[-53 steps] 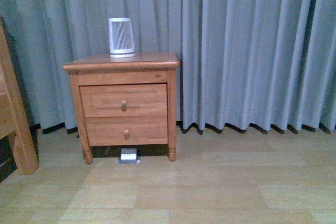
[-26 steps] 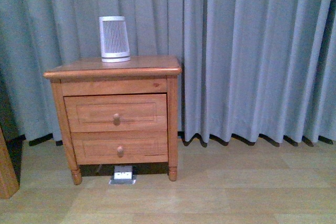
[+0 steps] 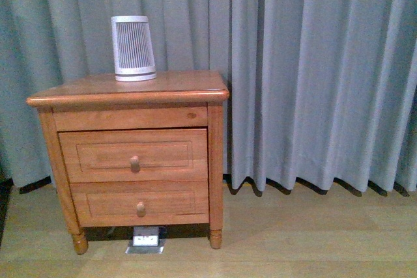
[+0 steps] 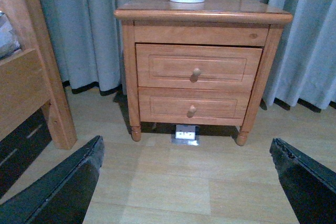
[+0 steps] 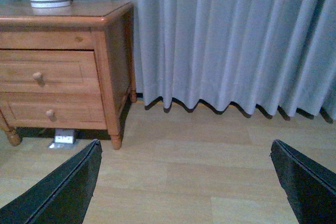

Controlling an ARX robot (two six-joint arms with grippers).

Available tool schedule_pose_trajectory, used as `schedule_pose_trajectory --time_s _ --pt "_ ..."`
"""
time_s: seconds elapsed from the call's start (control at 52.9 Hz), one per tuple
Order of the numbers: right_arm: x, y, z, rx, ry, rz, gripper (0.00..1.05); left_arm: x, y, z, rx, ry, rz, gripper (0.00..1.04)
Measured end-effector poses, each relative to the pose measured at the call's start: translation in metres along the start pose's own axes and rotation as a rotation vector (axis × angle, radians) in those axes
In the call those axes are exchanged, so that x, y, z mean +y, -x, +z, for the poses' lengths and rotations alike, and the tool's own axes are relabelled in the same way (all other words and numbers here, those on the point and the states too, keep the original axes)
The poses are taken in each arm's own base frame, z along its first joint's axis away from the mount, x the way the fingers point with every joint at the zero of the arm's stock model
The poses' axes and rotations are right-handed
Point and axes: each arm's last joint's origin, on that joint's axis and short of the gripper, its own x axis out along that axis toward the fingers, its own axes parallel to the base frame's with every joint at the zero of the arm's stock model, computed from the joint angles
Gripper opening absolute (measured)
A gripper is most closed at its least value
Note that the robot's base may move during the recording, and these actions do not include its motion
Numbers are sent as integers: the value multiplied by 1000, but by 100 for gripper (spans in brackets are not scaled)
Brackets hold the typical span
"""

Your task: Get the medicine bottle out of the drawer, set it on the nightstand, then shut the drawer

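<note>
The left hand (image 4: 186,141) is held well apart from the bedside bench (image 3: 130,89) and is pointed at its front, with both dark fingers (image 4: 68,187) spread wide and nothing clasped between them; the right hand (image 5: 185,142) is likewise spread and empty, and is pointed at the grey curtain (image 5: 236,40) beside the bench. The upper drawer (image 3: 98,155) is seen pushed fully in, its round knob (image 3: 135,163) untouched, and the medicine bottle is hidden from every view. A white ribbed device (image 3: 133,48) is stood upright on the bench top, and neither arm is caught in the front view.
</note>
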Motion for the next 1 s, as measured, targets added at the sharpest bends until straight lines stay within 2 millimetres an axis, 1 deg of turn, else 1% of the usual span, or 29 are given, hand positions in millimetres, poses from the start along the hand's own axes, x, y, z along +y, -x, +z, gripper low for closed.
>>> schedule_pose_trajectory --time_s 0.208,0.283,0.321,0.359,0.453,0.567,0.623,0.699,0.718,0.793,0.812,0.869,1.001 --pt "0 0 0 0 0 0 98 0 0 0 1 0 0 98" --pt "0 0 0 0 0 0 98 1 -1 -5 208 37 117 98" --pt "0 0 0 0 0 0 98 1 -2 -9 269 53 115 98" --pt "0 0 0 0 0 0 98 2 -3 -11 293 82 102 98" --pt "0 0 0 0 0 0 98 4 -11 -7 267 91 96 98" --pt "0 0 0 0 0 0 98 9 -33 7 208 76 105 98" --pt "0 0 0 0 0 0 98 10 -51 16 169 53 103 98" --pt "0 0 0 0 0 0 98 10 -82 30 117 28 114 98" --pt "0 0 0 0 0 0 98 9 -96 35 101 18 120 98" --pt "0 0 0 0 0 0 98 4 -134 41 79 -9 130 98" --pt "0 0 0 0 0 0 98 3 -139 40 79 -11 130 98" --pt "0 0 0 0 0 0 98 -3 -167 38 94 -21 128 98" --pt "0 0 0 0 0 0 98 -18 -223 21 141 -40 119 98"
